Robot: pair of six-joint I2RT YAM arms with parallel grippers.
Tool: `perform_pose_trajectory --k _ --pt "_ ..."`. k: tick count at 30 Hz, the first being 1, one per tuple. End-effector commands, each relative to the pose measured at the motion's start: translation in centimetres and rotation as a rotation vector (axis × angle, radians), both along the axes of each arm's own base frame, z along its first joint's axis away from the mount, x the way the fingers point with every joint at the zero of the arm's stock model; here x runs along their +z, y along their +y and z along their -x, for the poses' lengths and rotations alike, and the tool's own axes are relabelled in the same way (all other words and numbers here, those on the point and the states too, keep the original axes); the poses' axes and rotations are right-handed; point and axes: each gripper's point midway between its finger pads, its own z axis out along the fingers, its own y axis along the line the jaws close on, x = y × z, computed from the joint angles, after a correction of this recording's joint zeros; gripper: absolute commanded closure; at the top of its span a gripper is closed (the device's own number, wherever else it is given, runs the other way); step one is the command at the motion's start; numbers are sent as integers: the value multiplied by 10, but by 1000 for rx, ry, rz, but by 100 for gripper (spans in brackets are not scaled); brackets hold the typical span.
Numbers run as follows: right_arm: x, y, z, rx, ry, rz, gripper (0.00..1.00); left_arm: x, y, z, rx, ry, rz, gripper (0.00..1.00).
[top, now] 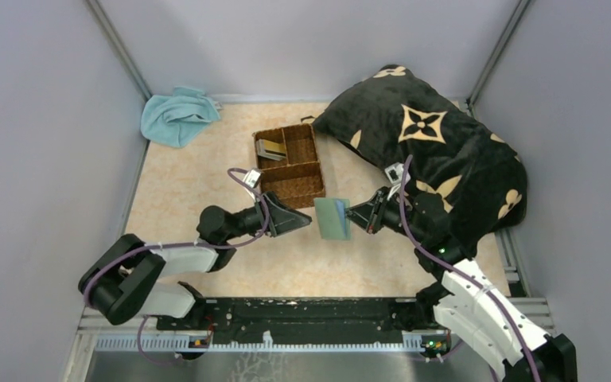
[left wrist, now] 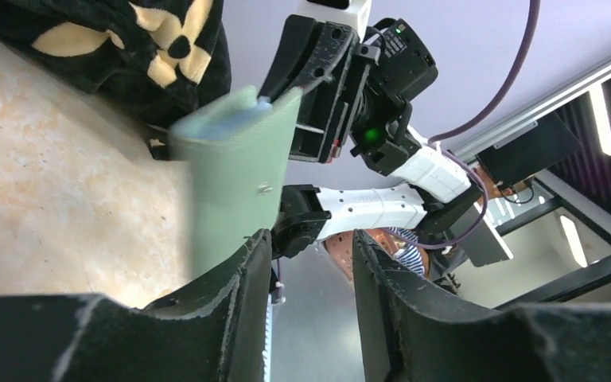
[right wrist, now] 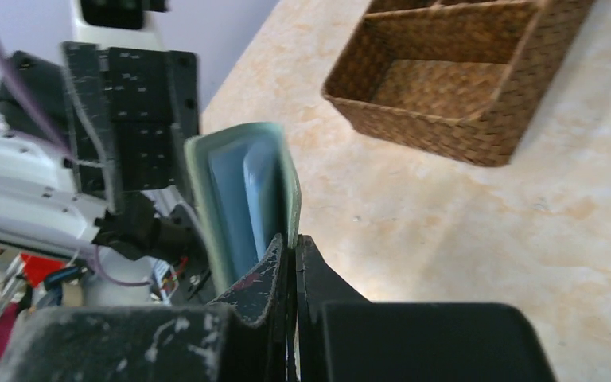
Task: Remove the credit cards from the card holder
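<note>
Grey-green card holder (top: pixel 332 218) hangs above the middle of the table (top: pixel 183 199), pinched at one edge by your right gripper (top: pixel 356 215), jaws clamped tight. Your left gripper (top: pixel 306 220) sits just beside it, jaws parted, gripping nothing. Some credit cards (top: pixel 270 149) lie in the far-left compartment of the wicker basket (top: pixel 302 187).

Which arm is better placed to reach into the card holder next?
Left, probably. The left pincer stands open and empty beside the card holder. The right pincer is shut on the holder's edge, holding it above the table.
</note>
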Motion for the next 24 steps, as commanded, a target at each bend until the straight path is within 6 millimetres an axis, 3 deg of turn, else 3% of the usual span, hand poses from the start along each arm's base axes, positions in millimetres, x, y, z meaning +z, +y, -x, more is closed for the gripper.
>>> perform_pose_trajectory --k 1,4,7,9,12,18,24 --pt "25 -16 -20 -99 -82 52 100 -5 -1 -12 54 -82 -108 53" --pt "17 -31 -33 -192 -61 164 100 -24 1 -27 133 -60 -255 52" --pt "14 -42 -41 -243 -62 244 100 -24 7 -40 222 -96 -358 50" --pt "16 -42 -42 -239 -70 249 100 -22 8 -44 255 -122 -392 40" --pt "14 -40 -44 -236 -50 255 100 -22 2 -48 293 -143 -448 37" --pt "14 -38 -46 -239 -47 233 100 -14 -31 -31 284 -183 -468 49" --pt "8 -31 -44 -211 -21 198 100 -14 -73 -4 177 -210 -481 38"
